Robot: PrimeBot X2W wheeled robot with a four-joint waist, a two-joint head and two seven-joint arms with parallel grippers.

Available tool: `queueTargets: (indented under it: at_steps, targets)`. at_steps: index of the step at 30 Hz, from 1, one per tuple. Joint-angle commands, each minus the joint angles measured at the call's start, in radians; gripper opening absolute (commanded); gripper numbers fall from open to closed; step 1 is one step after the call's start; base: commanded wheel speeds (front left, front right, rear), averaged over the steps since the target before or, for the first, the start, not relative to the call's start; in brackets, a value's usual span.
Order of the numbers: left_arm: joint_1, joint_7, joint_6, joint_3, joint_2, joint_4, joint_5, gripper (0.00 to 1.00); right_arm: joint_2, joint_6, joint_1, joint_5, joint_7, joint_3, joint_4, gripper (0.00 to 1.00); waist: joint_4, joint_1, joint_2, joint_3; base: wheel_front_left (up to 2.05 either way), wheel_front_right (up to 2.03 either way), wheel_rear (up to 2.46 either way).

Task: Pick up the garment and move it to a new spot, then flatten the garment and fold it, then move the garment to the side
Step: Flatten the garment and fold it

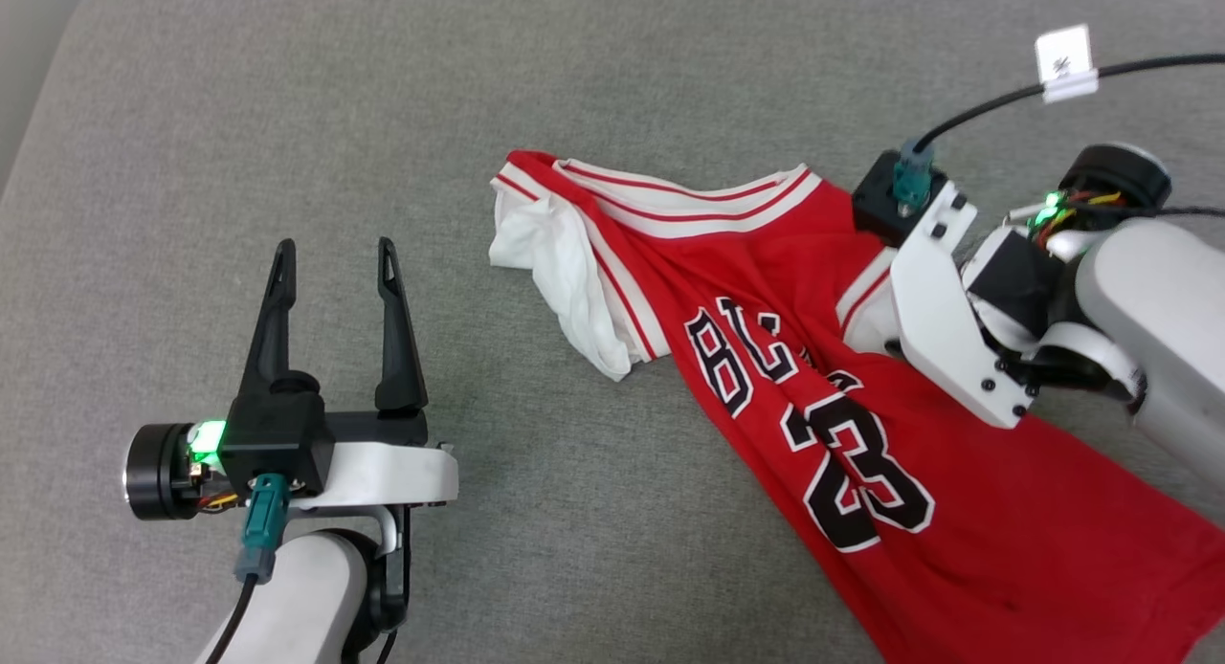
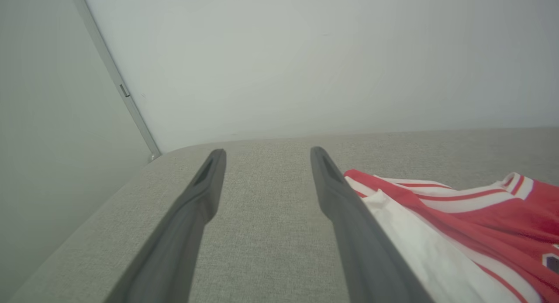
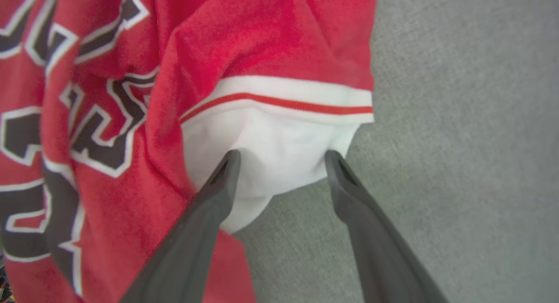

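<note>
The garment [image 1: 957, 549] runs upper-centre to lower-right; right gripper [image 3: 281, 156], jaws wide, sits at its white sleeve [image 3: 279, 137] (left gripper [image 1: 335, 257], wide too, lies farther)

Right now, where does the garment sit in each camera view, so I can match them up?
Head view: the garment runs from upper centre to the lower right corner.
Left wrist view: lower right, beside one finger of the left gripper.
Right wrist view: left and top centre, its white sleeve at the fingertips of the open right gripper.
Shared landmark: the grey cushion under it.
</note>
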Motion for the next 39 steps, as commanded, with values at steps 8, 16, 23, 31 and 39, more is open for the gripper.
queueTargets:
  at_steps: [8,16,23,31,39]
  targets:
    - [0.006,-0.002,-0.085,0.078,-0.084,0.040,0.070,1.00,-0.004,-0.001,0.010,0.024,-0.059,0.136,0.066,0.89,0.033,0.0000,0.0000,0.055,0.00,0.00,0.00]
    - [0.052,-0.002,-0.140,0.148,-0.134,0.068,0.126,1.00,0.008,-0.001,-0.080,0.023,-0.208,0.140,0.063,0.00,-0.008,0.0000,0.0000,-0.011,0.00,0.00,0.00]
    - [0.106,-0.002,-0.164,0.188,-0.159,0.072,0.158,1.00,-0.097,-0.001,-0.118,0.048,-0.317,0.145,-0.004,0.00,-0.055,0.0000,0.0000,-0.077,0.00,0.00,0.00]
    - [0.144,-0.002,-0.201,0.230,-0.169,0.078,0.179,1.00,-0.322,-0.001,0.018,0.140,-0.390,0.107,0.012,0.00,-0.088,0.0000,0.0000,-0.105,0.00,0.00,0.00]
    - [0.144,-0.002,-0.234,0.248,-0.184,0.099,0.200,1.00,-0.342,-0.001,0.245,0.226,-0.441,0.071,0.190,0.00,-0.099,0.0000,0.0000,-0.086,0.00,0.00,0.00]
